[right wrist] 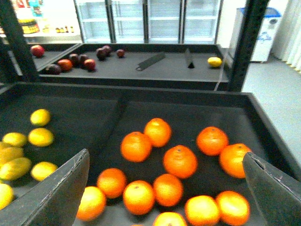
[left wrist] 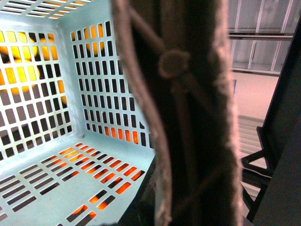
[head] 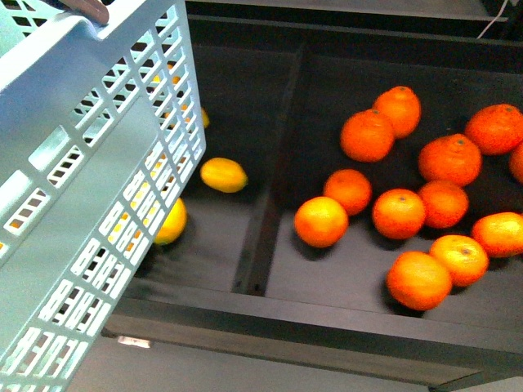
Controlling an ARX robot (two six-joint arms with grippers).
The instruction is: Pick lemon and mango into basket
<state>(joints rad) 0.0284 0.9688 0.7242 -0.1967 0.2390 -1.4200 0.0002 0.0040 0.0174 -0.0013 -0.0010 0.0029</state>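
Lemon (head: pixel 223 174) lies loose on the dark floor of the compartment to the left of the right claw (right wrist: pixel 164 155), across the divider (head: pixel 270 204) from it. That claw hangs released, its fingers (right wrist: pixel 61 193) spread wide, over the oranges (head: pixel 320 221). Nothing the task wants is beneath it, and the fruit sits off to its left and well apart.

From the front, the lemon's long axis runs roughly side to side. The spread of the jaws looks to run much the same way, so I judge the wrist would need a turn to close across the lemon's narrow waist rather than end to end.

The basket (head: pixel 90 163) hangs tilted on the far side of the lemon from the right claw, its slotted wall just beside the fruit. A second lemon (head: pixel 170 222) is half hidden behind that wall. The handle (left wrist: pixel 188 117) fills the left wrist view and hides the left claw, so I cannot tell whether that claw is clenched. The basket riding aloft suggests it carries the load. That makes the left arm the nearer one but probably occupied, so the reach likely falls to the right.

What shows of the basket floor holds no fruit. No mango can be made out for certain; some dark red fruit on the far shelf is too small to name
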